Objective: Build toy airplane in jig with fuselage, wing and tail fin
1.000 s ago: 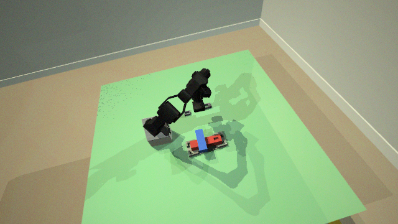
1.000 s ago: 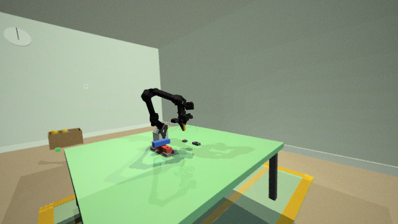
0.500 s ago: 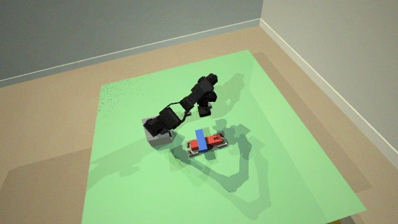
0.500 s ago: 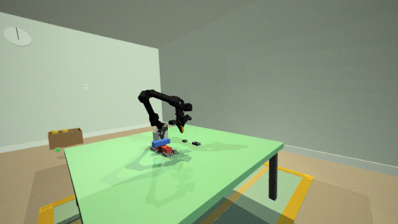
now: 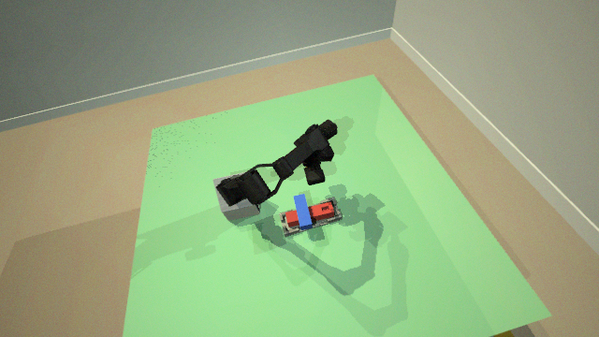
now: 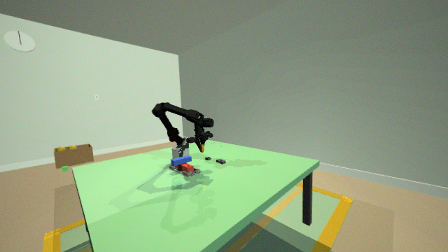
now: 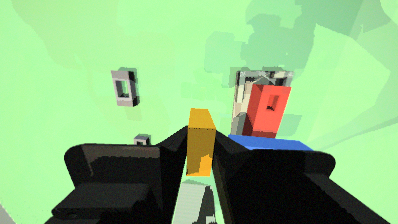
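Note:
The red fuselage [image 5: 323, 211] [image 6: 187, 168] [image 7: 265, 116] lies in the grey cradle [image 5: 293, 230] [image 7: 239, 107], with an open socket near one end. The blue wing [image 5: 302, 211] [image 6: 181, 160] [image 7: 270, 143] lies across the top of the fuselage; its tab is hidden. My gripper [image 6: 202, 146] [image 7: 198, 130] is shut on the yellow-orange tail fin [image 6: 202, 149] [image 7: 201, 150] and holds it above the table, beside the cradle. In the top view the fin is hidden behind the gripper.
Two small grey holders stand on the table: a larger one [image 6: 220, 161] [image 7: 124, 88] and a smaller one [image 6: 208, 158] [image 7: 142, 140]. The arm's grey base [image 5: 240, 210] [image 6: 180, 150] stands close to the cradle.

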Controlling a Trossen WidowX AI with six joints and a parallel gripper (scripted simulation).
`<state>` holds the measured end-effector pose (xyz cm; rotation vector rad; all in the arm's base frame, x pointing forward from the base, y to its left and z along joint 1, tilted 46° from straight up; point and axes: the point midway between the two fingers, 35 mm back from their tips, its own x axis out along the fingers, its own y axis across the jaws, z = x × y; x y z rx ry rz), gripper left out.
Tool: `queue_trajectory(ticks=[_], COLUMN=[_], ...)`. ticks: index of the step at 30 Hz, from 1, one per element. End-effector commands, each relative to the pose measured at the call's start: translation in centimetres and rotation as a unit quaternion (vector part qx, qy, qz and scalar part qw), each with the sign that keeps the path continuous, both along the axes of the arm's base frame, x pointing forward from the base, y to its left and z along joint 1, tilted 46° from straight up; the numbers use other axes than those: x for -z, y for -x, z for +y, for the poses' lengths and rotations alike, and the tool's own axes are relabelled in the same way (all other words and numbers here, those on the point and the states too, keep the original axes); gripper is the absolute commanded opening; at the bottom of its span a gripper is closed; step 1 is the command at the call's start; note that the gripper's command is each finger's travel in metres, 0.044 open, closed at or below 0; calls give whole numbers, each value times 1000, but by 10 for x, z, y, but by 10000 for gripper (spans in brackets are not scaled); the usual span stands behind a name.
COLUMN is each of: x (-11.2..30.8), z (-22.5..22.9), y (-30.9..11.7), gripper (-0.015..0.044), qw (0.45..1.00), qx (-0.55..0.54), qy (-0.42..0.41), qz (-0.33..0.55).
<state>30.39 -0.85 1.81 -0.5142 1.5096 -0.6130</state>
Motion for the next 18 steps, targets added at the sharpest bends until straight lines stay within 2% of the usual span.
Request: queue_trajectory(ticks=[1, 18], x=[-8, -35], z=[-8, -52], y=[-4, -12], gripper=[0, 0], qw=[1000, 1000], qx=[-4, -4], qy=[3, 20], qz=[-4, -3])
